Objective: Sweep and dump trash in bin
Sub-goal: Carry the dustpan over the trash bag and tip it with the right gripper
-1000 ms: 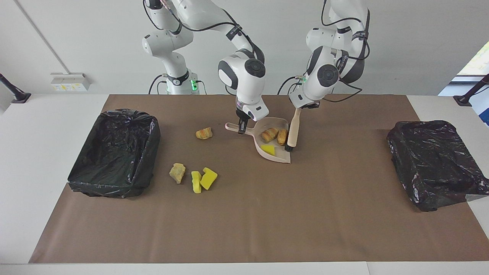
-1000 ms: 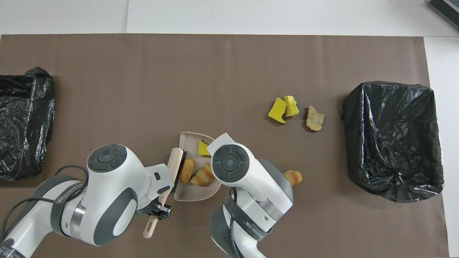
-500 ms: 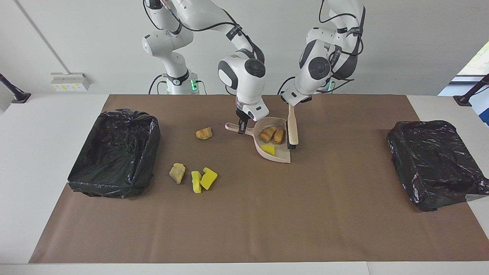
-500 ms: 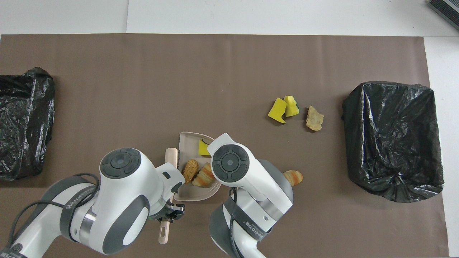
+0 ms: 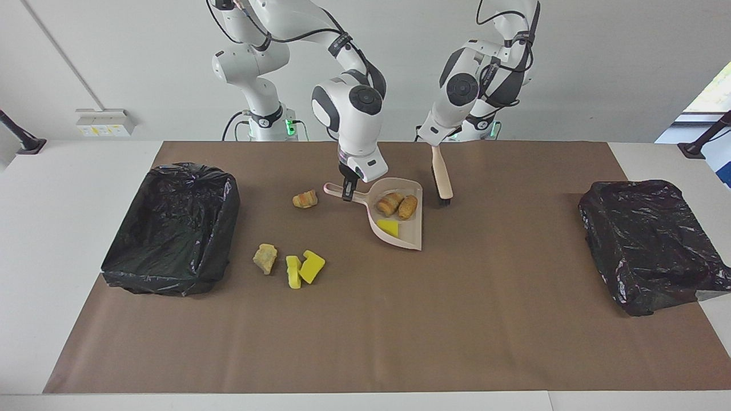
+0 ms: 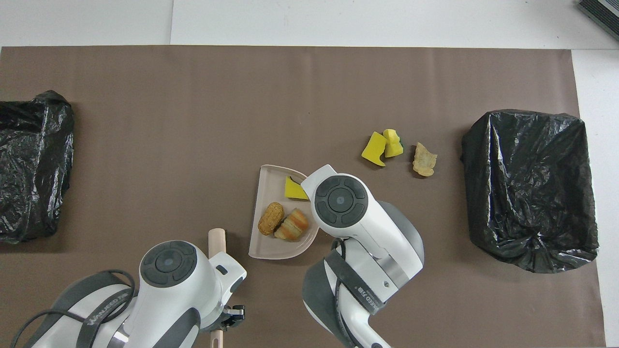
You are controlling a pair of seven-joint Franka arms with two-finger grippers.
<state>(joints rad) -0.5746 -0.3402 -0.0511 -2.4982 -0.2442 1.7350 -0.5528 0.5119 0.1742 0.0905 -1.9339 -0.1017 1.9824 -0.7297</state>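
My right gripper [image 5: 346, 191] is shut on the handle of the beige dustpan [image 5: 409, 235]. Three pieces of trash lie in the pan: two bread-like lumps [image 5: 390, 204] and a yellow piece [image 5: 388, 228]. My left gripper [image 5: 434, 145] is shut on the handle of the brush [image 5: 443, 178], whose black bristles hang beside the pan, apart from it. Loose trash lies on the mat: a bread lump [image 5: 305, 198], a tan scrap [image 5: 265, 258] and two yellow pieces [image 5: 302, 268]. In the overhead view the dustpan [image 6: 265, 193] shows, and my right arm hides its handle.
A bin lined with a black bag [image 5: 171, 228] stands at the right arm's end of the table, close to the loose scraps. A second black-bagged bin [image 5: 651, 245] stands at the left arm's end. A brown mat [image 5: 365, 331] covers the table.
The left gripper has drawn the brush out of the dustpan and back toward the robots. The right gripper has shifted the dustpan, with its load, toward the right arm's end.
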